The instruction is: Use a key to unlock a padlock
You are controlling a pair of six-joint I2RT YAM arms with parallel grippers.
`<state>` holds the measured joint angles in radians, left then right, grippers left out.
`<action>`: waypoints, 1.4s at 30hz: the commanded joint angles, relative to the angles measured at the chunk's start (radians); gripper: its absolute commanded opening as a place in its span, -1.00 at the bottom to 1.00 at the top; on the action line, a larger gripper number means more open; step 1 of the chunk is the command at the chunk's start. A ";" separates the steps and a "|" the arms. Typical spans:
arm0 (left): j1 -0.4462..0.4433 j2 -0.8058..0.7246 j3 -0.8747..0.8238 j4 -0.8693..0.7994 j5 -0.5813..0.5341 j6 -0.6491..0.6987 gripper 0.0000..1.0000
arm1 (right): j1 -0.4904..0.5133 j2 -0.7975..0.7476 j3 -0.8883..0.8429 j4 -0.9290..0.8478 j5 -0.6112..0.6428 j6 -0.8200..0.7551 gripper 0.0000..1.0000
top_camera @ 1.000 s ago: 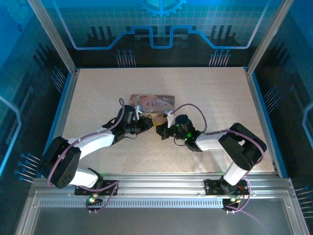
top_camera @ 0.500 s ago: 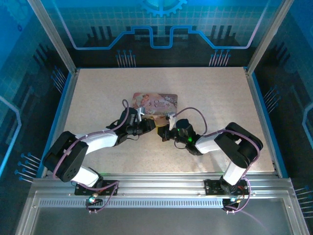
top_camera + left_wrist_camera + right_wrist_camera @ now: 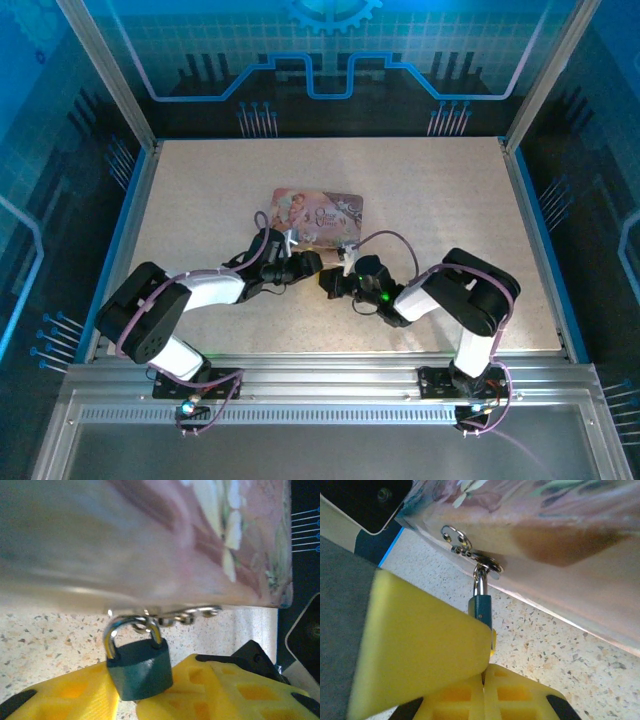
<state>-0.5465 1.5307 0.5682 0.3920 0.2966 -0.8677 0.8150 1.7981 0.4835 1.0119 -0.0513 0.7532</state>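
Both arms have folded in vs. 1 sec ago. The left arm (image 3: 205,288) has swung its elbow right, nearer the tin, and the right arm (image 3: 455,290) has pulled its elbow left. The two claws have slid a bit toward the near edge, still tip to tip. The pink tin (image 3: 318,208) has nudged slightly right.

Top view: left claw (image 3: 310,266) & right claw (image 3: 330,281) meet just in front of the tin's near long side, approx. mid-surface (image 3: 200,190). The lock is too small to pick out btwn them there.

Left wrist view: the padlock (image 3: 141,672) has its dark teal body nipped btwn the left claw's (image 3: 137,692) two yellow fingers (image 3: 65,695), one each side, both touching it. Its silver shackle (image 3: 111,632) has both legs running into the body. It loops through the end of a short chain (image 3: 192,614) hanging at the tin's (image 3: 150,540) lower edge, just above the speckled surface (image 3: 45,640).

Right wrist view: the padlock (image 3: 481,611) is seen edge-on, its shackle going up into a ring (image 3: 489,566) on the chain by the tin (image 3: 545,540). The right claw (image 3: 486,666) has its yellow fingers (image 3: 420,655) pressed together w/ only a thin seam btwn the pads. The tips sit right at the lock's lower end, though actual contact can't be told. Can't tell either if anything is nipped in that seam.
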 commanded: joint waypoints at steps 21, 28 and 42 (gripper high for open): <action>0.074 -0.289 -0.229 0.097 0.003 -0.197 0.32 | 0.052 -0.005 0.006 0.092 0.010 0.251 -0.88; 0.079 -0.244 -0.259 0.172 0.000 -0.268 0.20 | 0.059 -0.008 0.023 0.049 -0.002 0.341 -0.88; 0.082 -0.116 -0.278 0.372 -0.027 -0.372 0.03 | 0.059 0.003 0.046 0.007 -0.018 0.411 -0.88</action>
<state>-0.4732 1.3891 0.3019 0.6804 0.2882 -1.2110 0.8585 1.8057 0.5125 1.0409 -0.0532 1.1210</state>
